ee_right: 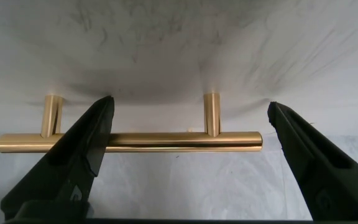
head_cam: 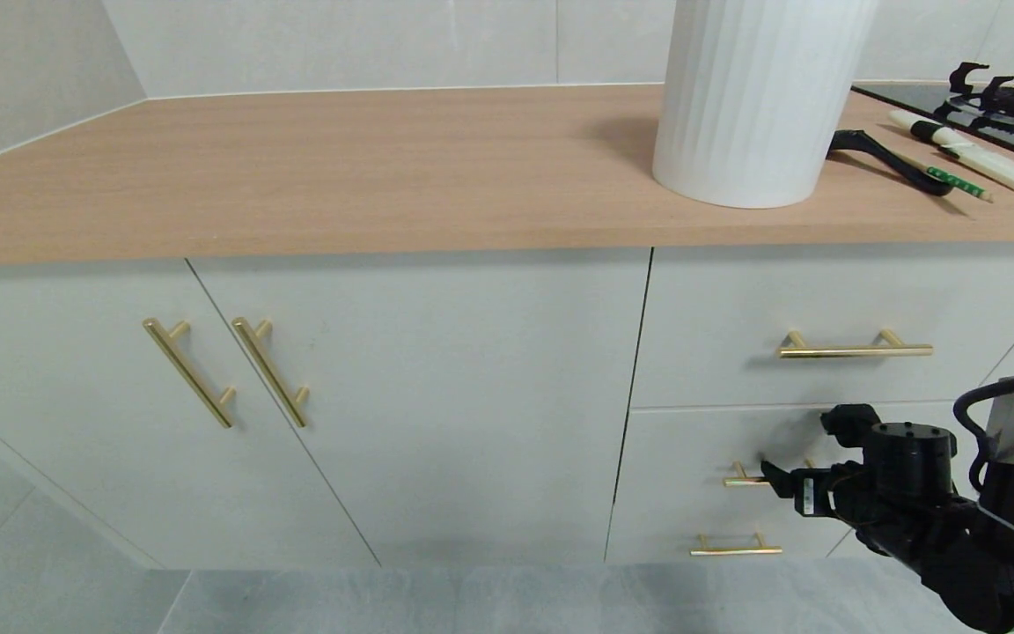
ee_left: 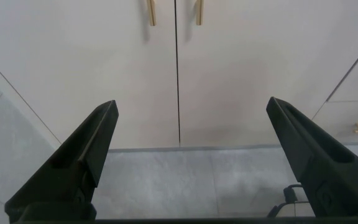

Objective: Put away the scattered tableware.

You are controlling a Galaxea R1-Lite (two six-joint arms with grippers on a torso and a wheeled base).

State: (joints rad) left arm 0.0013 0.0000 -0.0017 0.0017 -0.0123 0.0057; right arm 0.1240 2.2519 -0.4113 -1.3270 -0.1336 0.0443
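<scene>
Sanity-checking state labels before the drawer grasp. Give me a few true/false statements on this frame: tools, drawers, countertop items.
1. The right tool is open in front of a gold drawer handle. True.
2. The white ribbed container stands on the floor. False: it stands on the wooden countertop.
3. The left tool is shut on a spoon. False: it is open and empty, facing the cabinet doors.
4. The drawers in view are closed. True.
5. A black-handled utensil lies on the countertop beside the container. True.

Matt wood-grain countertop (head_cam: pixel 340 167), polished brass drawer handle (ee_right: pixel 166 141), ribbed matt white container (head_cam: pixel 758 97), smooth pale cabinet fronts (head_cam: pixel 472 396)
</scene>
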